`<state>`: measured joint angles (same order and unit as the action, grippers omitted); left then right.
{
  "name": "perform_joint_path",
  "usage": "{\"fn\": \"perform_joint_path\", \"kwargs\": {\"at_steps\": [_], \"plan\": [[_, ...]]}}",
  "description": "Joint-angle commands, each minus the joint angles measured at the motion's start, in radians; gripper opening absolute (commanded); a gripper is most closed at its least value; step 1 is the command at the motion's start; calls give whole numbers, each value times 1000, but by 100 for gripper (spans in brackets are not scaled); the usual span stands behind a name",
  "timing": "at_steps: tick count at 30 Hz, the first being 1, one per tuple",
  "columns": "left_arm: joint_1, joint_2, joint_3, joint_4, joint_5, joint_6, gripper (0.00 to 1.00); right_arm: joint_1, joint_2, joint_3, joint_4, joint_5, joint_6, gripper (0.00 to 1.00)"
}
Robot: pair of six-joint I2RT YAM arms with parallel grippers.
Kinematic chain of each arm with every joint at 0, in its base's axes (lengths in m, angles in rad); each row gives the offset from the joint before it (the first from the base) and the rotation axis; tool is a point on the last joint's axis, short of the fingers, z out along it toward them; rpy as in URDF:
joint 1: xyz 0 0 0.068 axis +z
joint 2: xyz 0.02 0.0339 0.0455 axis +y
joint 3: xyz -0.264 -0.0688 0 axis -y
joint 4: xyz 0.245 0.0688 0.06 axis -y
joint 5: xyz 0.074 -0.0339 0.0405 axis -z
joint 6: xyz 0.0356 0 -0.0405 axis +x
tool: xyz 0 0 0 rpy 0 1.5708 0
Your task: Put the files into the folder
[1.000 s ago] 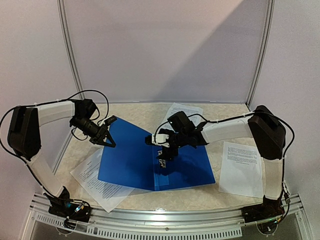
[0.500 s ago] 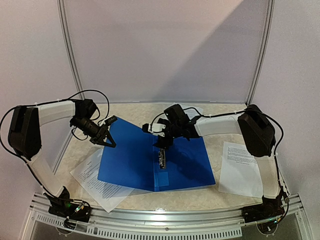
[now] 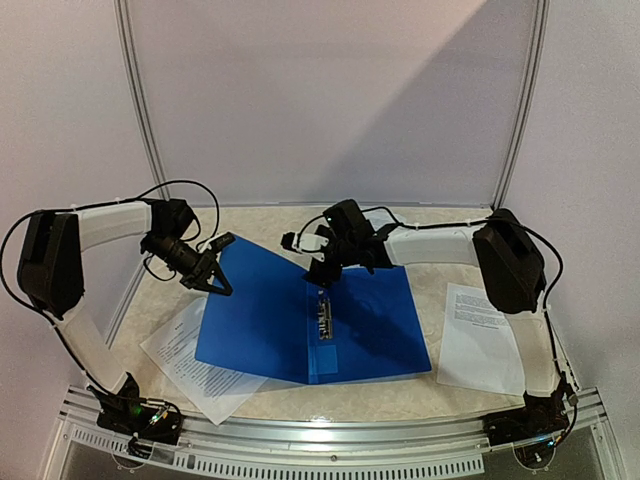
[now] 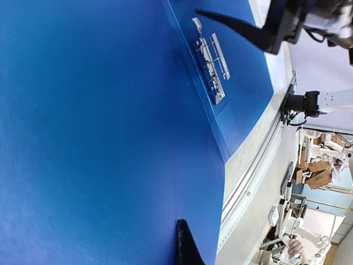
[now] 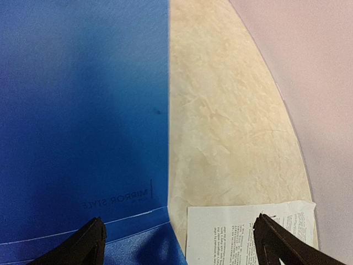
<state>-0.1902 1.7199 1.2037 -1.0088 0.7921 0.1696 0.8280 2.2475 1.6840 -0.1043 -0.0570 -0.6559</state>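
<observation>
The folder (image 3: 300,315) is spread open beneath the right gripper (image 3: 322,270), whose fingers are parted and empty. "MIRROR STYLE" is read inverted near them. The left gripper (image 3: 213,281) is at the folder's left cover.

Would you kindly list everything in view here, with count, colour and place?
folder: one, blue, lying open at the table's centre.
clip: one, metal, along the folder's spine.
sheets: three, white with black print; one at the near left, partly under the folder, one at the right, one at the back behind the folder.
table: one, beige marbled top.
left gripper: black, over the folder's left flap; open or shut unclear.
right gripper: black, open, above the folder's far edge.
</observation>
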Motion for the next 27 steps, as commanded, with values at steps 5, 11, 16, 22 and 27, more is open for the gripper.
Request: {"fn": "perform_joint_path", "kwargs": {"at_steps": [5,11,16,22,27], "plan": [[-16,15,26,-2,-18,13,27,-20,-265,15,-121,385,376,99],[-16,2,33,0,-12,8,40,-171,-560,-254,-436,643,767,99],[-17,-9,34,-3,-2,8,44,-518,-686,-424,-832,496,1179,99],[-16,-46,30,-1,-5,10,46,-738,-716,-650,-818,378,1222,99],[-17,-76,25,6,-14,11,48,-888,-729,-765,-745,247,1240,99]]}}
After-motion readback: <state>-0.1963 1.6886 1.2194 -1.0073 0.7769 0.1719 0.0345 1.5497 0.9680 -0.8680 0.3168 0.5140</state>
